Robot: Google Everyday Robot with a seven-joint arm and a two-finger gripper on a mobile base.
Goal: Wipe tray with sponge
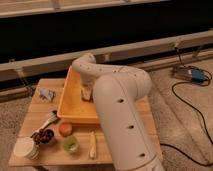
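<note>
Tray (pixel 70 109): orange bin on table (pixel 41 107). Gripper (pixel 87 92): inside tray, jaws together, apparently clamped on sponge (pixel 86 97), partly hidden. Risk: hard downward press could drag tray across table, or work sponge loose.

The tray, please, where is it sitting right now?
In the camera view, the tray sits at the middle of the wooden table, behind the green cup; the pincer is lowered inside it.

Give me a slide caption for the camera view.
Robot arm reaches into the orange-yellow tray on a wooden table, its shut gripper down near the tray's floor.
</note>
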